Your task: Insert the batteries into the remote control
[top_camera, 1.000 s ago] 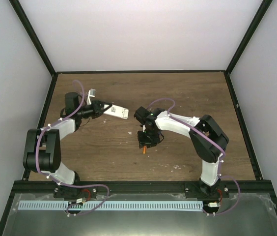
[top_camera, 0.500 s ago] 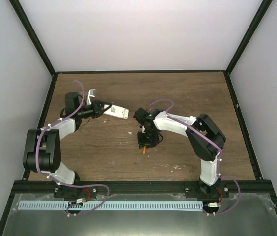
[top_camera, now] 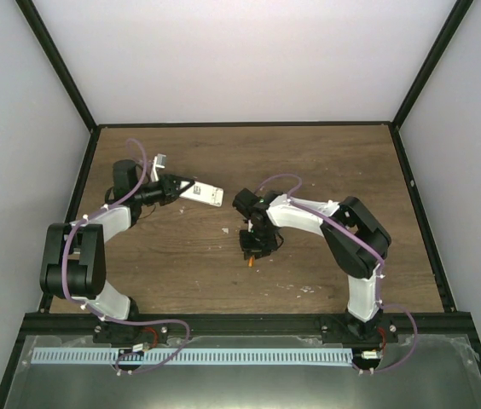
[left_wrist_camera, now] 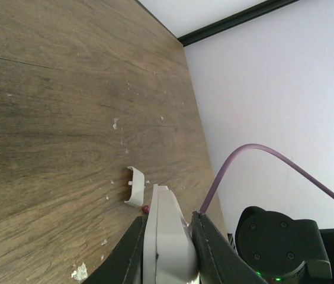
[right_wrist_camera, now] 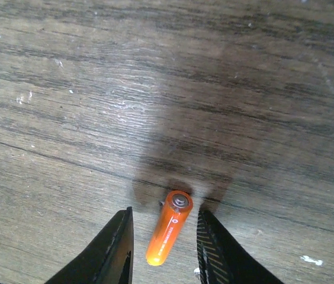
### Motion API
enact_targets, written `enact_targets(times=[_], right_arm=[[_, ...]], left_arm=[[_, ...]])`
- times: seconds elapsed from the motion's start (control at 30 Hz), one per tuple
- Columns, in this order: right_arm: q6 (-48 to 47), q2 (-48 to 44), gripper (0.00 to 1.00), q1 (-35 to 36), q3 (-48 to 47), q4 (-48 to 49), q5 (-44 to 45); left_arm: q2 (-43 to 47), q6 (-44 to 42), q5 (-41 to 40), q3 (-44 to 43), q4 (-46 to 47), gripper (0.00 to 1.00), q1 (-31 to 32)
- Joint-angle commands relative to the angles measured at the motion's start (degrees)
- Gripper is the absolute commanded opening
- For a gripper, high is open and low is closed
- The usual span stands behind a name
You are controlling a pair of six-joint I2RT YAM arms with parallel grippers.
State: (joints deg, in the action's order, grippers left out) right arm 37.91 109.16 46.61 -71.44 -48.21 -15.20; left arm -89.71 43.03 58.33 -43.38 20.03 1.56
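The remote control [top_camera: 203,194] is a white bar held edge-on in my left gripper [top_camera: 184,188], which is shut on it well above the table at the back left. In the left wrist view the remote [left_wrist_camera: 166,234] fills the space between my fingers [left_wrist_camera: 128,254]. The purple battery [left_wrist_camera: 146,209] shows only as a tip beside the remote. The orange battery [right_wrist_camera: 170,234] lies on the wood between the open jaws of my right gripper [right_wrist_camera: 164,257], with a gap on each side. In the top view the right gripper [top_camera: 252,249] sits over the orange battery [top_camera: 250,262].
A small white cover piece [left_wrist_camera: 134,186] lies on the wood just beyond the remote. Pale chipped specks [left_wrist_camera: 115,123] dot the wooden table [top_camera: 334,170]. Black frame posts and white walls ring the table.
My right gripper has come down over the orange battery, hiding more of it from above. The left arm and the remote have not moved.
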Motion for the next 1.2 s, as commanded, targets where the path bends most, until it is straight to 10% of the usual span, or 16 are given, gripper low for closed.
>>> enact_targets(times=[0.0, 0.57, 1.17], right_arm=[[-0.7, 0.4, 0.26, 0.1, 2.0, 1.4, 0.6], [-3.2, -1.2, 0.04, 0.0, 0.4, 0.0, 4.6], [-3.2, -19.5, 0.01, -5.5, -8.8, 10.3, 2.4]], left_arm=[[1.2, -0.8, 1.0, 0.2, 0.7, 0.0, 0.4], [1.2, 1.6, 1.6, 1.3, 3.9, 0.0, 0.9], [2.8, 20.6, -4.2, 13.6, 31.9, 0.0, 3.3]])
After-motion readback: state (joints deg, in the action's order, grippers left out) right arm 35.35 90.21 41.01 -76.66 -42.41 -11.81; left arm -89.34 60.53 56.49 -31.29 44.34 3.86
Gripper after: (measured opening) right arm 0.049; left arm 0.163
